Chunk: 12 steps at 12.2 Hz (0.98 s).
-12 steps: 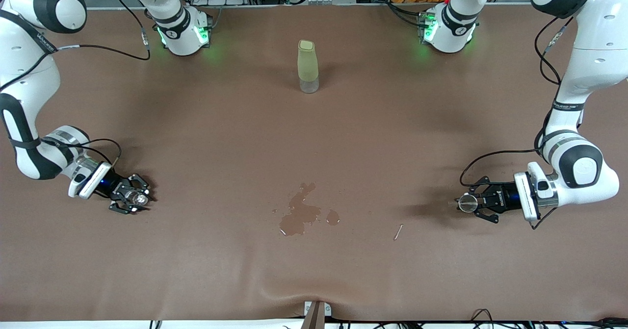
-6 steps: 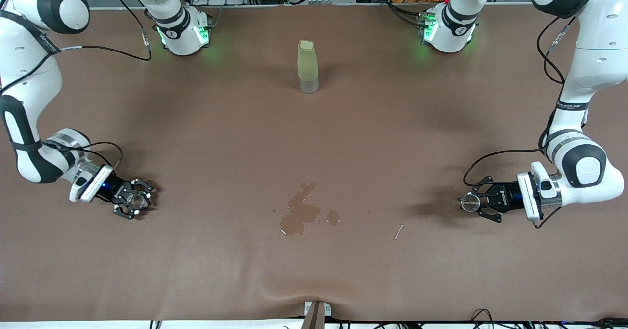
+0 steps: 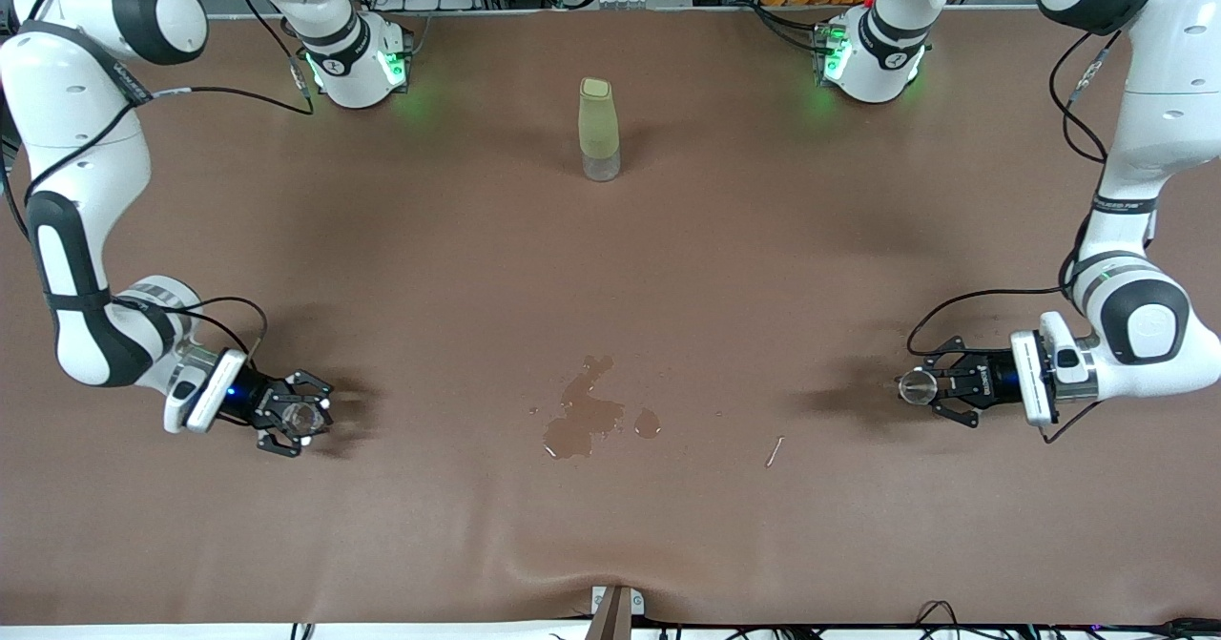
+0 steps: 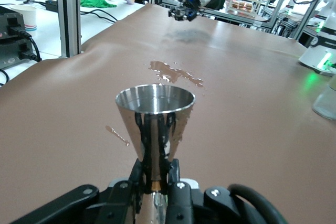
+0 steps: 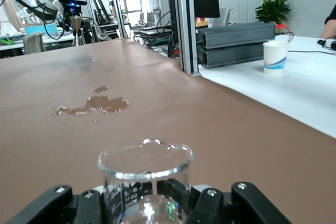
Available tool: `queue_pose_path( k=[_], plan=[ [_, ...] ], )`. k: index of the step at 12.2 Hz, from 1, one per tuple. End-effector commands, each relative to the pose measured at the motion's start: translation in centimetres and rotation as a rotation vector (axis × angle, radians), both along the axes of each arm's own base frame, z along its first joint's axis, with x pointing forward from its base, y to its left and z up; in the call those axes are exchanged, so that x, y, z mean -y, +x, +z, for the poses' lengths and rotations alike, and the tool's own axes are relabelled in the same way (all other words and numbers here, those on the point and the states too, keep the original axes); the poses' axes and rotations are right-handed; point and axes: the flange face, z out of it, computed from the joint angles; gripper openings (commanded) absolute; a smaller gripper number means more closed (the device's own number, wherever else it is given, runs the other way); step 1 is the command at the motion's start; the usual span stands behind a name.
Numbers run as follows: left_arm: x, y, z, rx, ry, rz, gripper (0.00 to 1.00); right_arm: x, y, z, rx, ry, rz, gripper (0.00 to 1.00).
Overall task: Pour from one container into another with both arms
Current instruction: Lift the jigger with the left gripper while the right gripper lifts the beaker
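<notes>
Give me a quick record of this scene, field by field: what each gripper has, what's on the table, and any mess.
left gripper: shut on metal cup, toward the left arm's end of the table
right gripper: shut on glass beaker, toward the right arm's end
bottle: upright, mid-table, near the bases
spill: wet patch between the two grippers, nearer the front camera than the bottle
small streak of liquid: lying beside the spill
table: brown cover

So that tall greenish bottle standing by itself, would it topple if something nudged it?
Probably. The bottle is tall and slim on a small base, so a push near its top would likely tip it. Its clear bottom part looks empty, so it may be light, and once down it might roll.
</notes>
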Motion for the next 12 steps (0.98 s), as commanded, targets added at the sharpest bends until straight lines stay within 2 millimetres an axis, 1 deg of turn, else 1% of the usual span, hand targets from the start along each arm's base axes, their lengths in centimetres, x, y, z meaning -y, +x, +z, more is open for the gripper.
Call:
queue_pose_path(
  k=[1, 3, 5, 8, 9, 10, 11, 12],
  plan=[
    [-1.4, -0.7, 1.5, -0.024, -0.003, -0.03, 0.0, -3.1, 1.5, 2.4, -0.025, 0.043, 0.013, 0.0],
    [-1.0, -0.7, 1.6, -0.023, -0.011, -0.034, 0.0, -6.5, 2.5, 5.0, -0.028, 0.094, 0.038, 0.0],
    [-0.9, -0.5, 1.8, -0.009, -0.013, -0.039, 0.0, -11.0, 3.1, 8.7, -0.056, 0.139, 0.063, 0.0],
    [0.2, -0.3, 2.0, 0.022, -0.018, -0.063, 0.0, -16.6, 3.3, 12.9, -0.068, 0.12, 0.076, 0.0],
    [1.4, -0.1, 2.2, 0.027, -0.029, -0.071, 0.0, -18.3, 3.2, 14.3, -0.07, 0.117, 0.089, 0.0],
    [2.9, 0.1, 2.3, 0.03, -0.037, -0.087, 0.0, -20.6, 3.0, 16.0, -0.061, 0.114, 0.113, 0.0],
    [4.2, 0.3, 2.3, 0.037, -0.029, -0.095, 0.0, -22.9, 2.5, 17.0, -0.074, 0.114, 0.131, 0.0],
    [6.2, 0.7, 2.2, 0.052, -0.013, -0.105, 0.0, -25.0, 2.0, 18.2, -0.106, 0.124, 0.144, 0.0]
  ],
)
